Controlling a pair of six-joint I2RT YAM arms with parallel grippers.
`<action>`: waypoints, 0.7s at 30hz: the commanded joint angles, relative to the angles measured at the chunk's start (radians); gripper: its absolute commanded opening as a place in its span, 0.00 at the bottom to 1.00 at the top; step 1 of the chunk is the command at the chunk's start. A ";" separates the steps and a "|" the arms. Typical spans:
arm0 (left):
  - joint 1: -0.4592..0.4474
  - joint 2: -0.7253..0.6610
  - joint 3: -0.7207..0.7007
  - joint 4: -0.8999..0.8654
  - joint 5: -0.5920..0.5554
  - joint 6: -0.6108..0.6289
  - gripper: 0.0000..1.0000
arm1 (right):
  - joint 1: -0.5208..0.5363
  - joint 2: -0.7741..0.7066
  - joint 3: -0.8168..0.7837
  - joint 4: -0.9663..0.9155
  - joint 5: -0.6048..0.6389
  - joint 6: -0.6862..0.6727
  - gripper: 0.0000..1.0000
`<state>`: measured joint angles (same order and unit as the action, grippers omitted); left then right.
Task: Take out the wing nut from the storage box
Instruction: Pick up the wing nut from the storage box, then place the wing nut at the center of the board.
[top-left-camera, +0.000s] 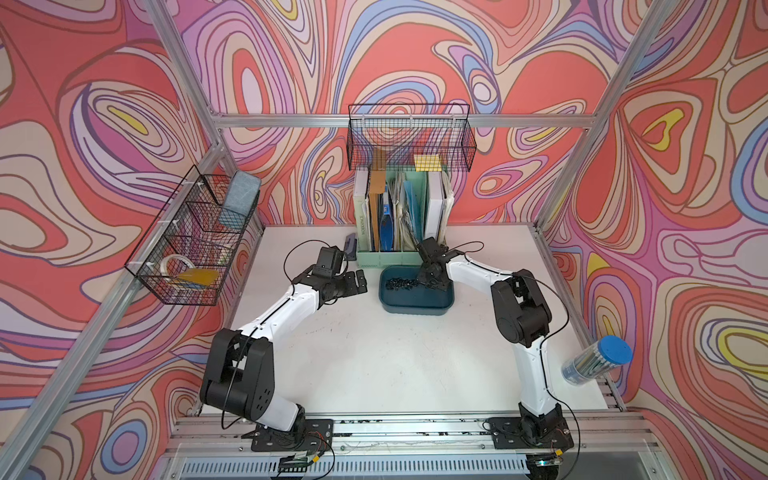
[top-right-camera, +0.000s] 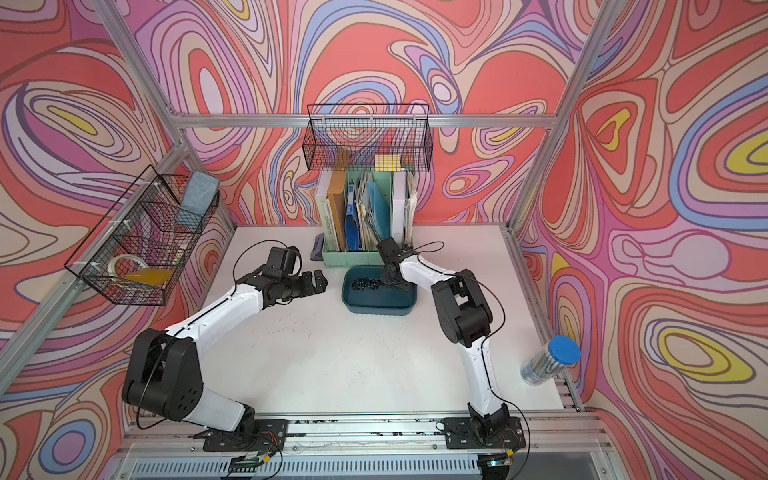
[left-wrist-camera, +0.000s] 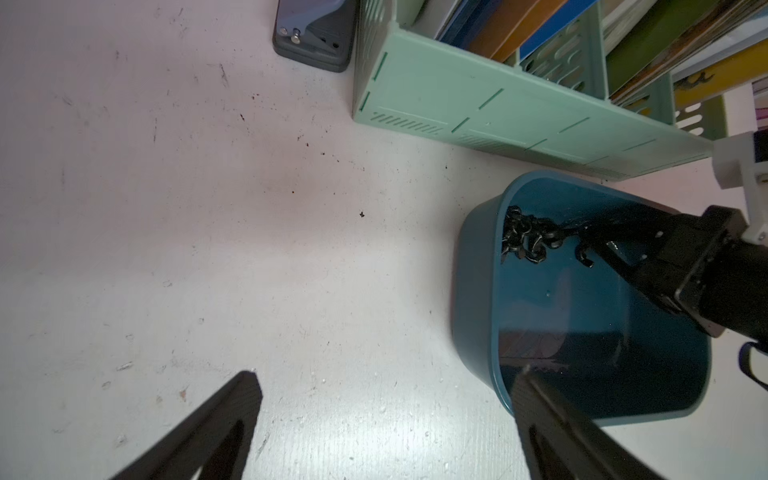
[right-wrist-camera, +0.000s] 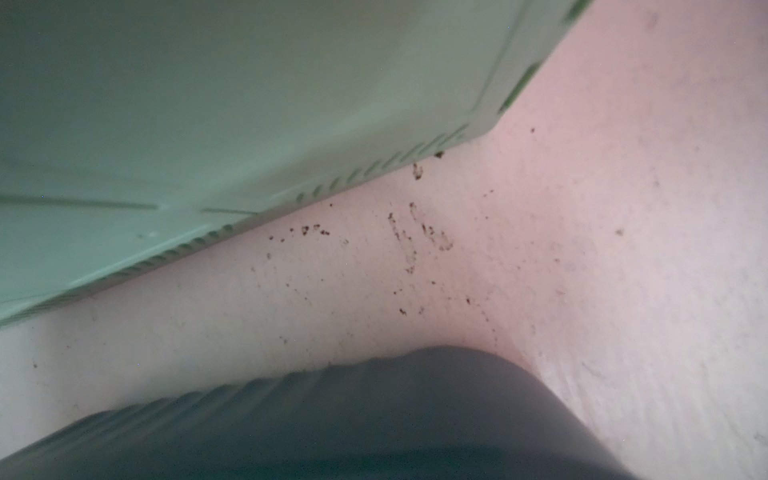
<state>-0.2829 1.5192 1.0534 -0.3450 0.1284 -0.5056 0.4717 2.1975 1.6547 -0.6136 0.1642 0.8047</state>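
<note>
Two sets: left jaws hang spread above the counter (left-wrist-camera: 208, 208) beside the storage box (left-wrist-camera: 473, 299); right jaws sit pressed together inside it, by the wing nuts (left-wrist-camera: 523, 243).

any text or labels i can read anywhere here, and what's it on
"WORKSPACE": runs along the spine of a pale book standing in the file holder.
Other spines and the tube: any print is too small or blurred to read.

Top views look down from high; close wrist views share the storage box (left-wrist-camera: 478, 291), file holder (left-wrist-camera: 498, 108).
</note>
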 joint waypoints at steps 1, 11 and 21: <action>-0.003 -0.020 -0.001 -0.006 0.000 0.004 0.99 | -0.004 -0.026 -0.025 -0.005 0.014 -0.008 0.00; -0.003 -0.039 -0.009 -0.008 0.010 0.011 0.99 | -0.003 -0.160 -0.106 -0.040 0.024 -0.072 0.00; -0.016 -0.053 -0.013 0.000 0.039 0.014 0.99 | -0.002 -0.445 -0.283 -0.109 0.012 -0.194 0.00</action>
<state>-0.2871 1.4868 1.0534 -0.3450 0.1471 -0.5011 0.4717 1.8275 1.4189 -0.6815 0.1715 0.6647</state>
